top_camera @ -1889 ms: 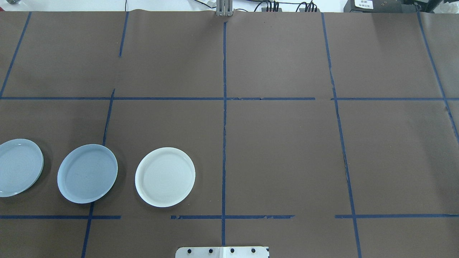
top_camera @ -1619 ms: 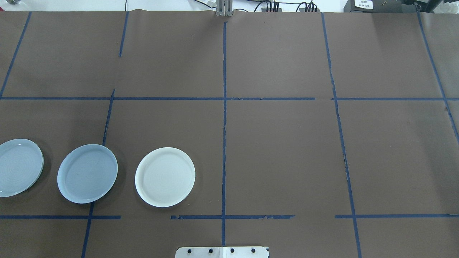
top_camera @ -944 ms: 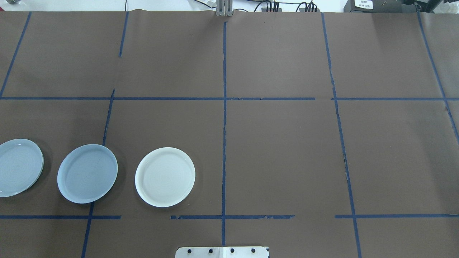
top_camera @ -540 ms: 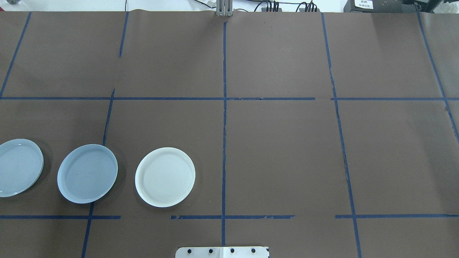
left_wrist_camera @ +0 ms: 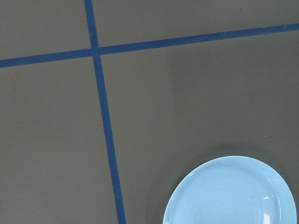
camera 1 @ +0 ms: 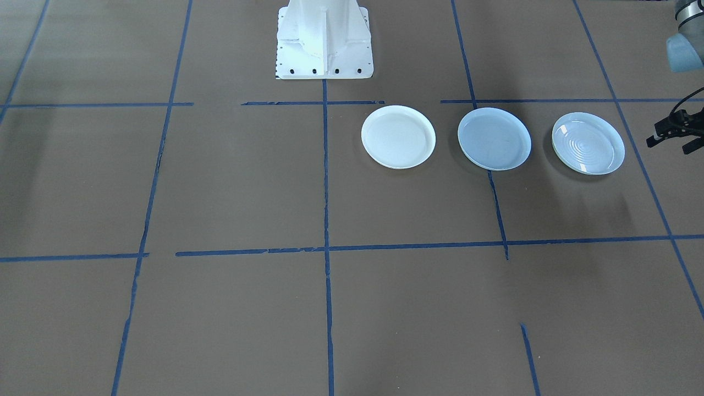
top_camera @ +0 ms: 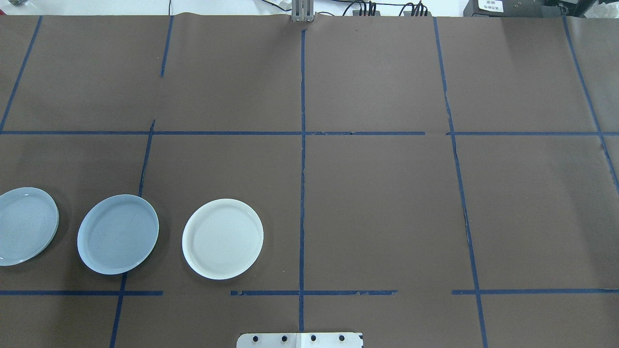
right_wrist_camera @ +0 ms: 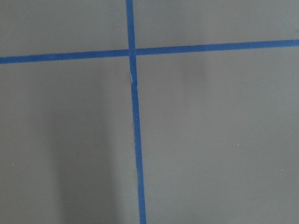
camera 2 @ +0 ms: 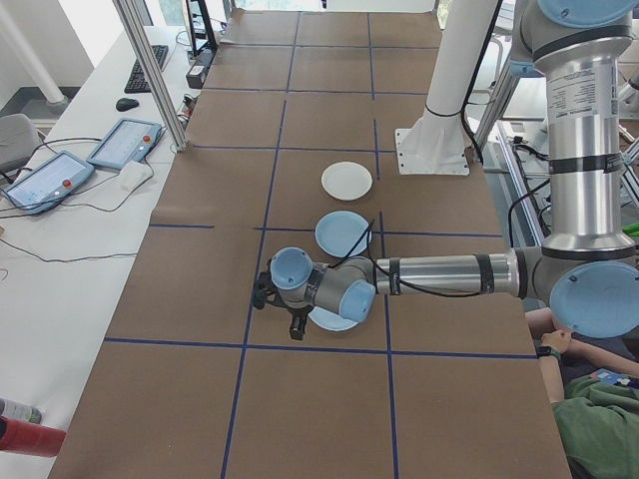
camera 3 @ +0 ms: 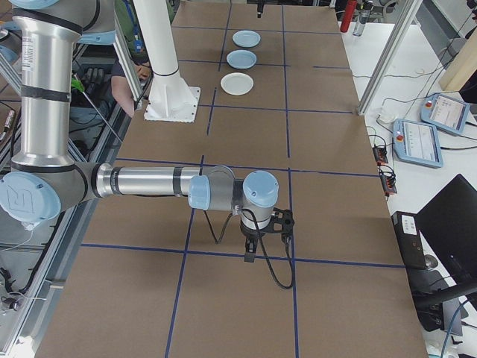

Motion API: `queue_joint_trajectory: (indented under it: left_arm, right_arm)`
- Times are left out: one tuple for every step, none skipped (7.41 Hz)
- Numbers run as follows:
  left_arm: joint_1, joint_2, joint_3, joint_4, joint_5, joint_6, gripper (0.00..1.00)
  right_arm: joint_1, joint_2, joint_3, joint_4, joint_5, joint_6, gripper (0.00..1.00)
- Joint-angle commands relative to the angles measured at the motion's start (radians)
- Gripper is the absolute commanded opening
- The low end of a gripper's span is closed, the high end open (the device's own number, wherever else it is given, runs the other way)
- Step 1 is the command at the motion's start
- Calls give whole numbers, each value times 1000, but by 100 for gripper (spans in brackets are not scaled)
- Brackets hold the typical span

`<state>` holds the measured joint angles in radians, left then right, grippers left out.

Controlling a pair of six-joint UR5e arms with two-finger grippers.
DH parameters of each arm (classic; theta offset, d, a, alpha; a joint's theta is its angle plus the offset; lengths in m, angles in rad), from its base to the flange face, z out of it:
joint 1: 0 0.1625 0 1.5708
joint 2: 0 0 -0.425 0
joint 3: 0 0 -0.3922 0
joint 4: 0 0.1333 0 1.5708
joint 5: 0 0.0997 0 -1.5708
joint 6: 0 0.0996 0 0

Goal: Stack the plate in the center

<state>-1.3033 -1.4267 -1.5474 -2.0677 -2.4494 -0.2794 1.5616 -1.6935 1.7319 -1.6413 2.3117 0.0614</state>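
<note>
Three plates lie in a row on the brown paper. In the middle sits the plain matte pale blue plate (camera 1: 494, 138) (top_camera: 118, 234). A white plate (camera 1: 398, 136) (top_camera: 223, 239) is on its inner side and a glossy ringed plate (camera 1: 588, 143) (top_camera: 26, 226) (left_wrist_camera: 231, 191) on its outer side. My left gripper (camera 1: 670, 146) (camera 2: 278, 313) hovers just beyond the ringed plate, open and holding nothing. My right gripper (camera 3: 267, 237) hangs over bare paper far from the plates; I cannot tell whether it is open.
The robot's white pedestal (camera 1: 323, 38) (top_camera: 300, 340) stands near the white plate. Blue tape lines (right_wrist_camera: 134, 116) cross the paper. Two tablets (camera 2: 125, 143) (camera 3: 417, 142) lie on the side benches. A person (camera 2: 589, 419) sits beside the left arm.
</note>
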Motion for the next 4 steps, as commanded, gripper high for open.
queue_joint_trajectory:
  left_arm:
    - [125, 29, 131, -322, 64, -203, 100]
    - [154, 38, 197, -456, 64, -261, 100]
    - [176, 44, 225, -518, 64, -303, 100]
    - [202, 45, 225, -520, 64, -317, 100]
  right_arm:
    - [0, 0, 0, 0, 0, 0, 100]
    - [0, 0, 0, 0, 0, 0, 100]
    - [0, 0, 0, 0, 0, 0, 100]
    - [0, 0, 0, -2, 0, 0, 100]
